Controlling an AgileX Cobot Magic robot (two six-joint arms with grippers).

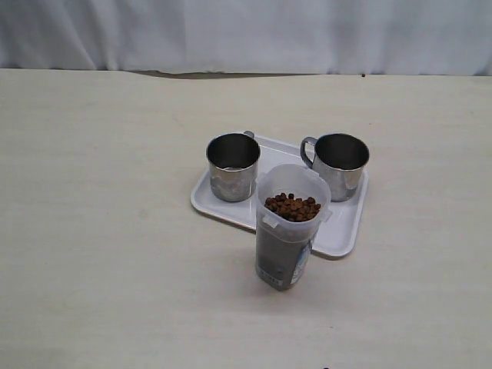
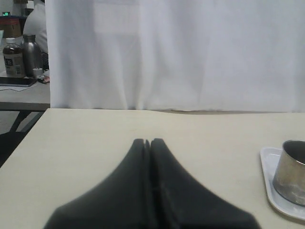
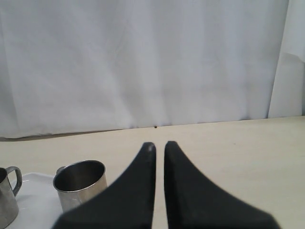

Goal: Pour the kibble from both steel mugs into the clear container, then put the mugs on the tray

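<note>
The kibble [image 1: 292,207] is sitting heaped near the top of the clear container [image 1: 288,246], which is standing upright on the table [image 1: 100,231] just at the near edge of the tray [image 1: 342,237]. In the exterior view the left mug [image 1: 232,167] and the right mug [image 1: 339,165] are resting upright side by side on the tray's far half, apart from each other. Both are looking empty, so pouring and placing are judged finished. Neither arm is showing here, probably because nothing is left to carry.

In the left wrist view the left hand [image 2: 147,141] is hovering clenched on nothing above bare table, with the left mug [image 2: 290,174] standing on the tray well off to its right.

In the right wrist view the right hand [image 3: 159,145] is likewise pinching shut around nothing, its tips nearly meeting. The right mug [image 3: 81,183] is sitting to its left on the tray, the other mug beyond it. Both hands are keeping clear of the tray, likely parked at rest.
</note>
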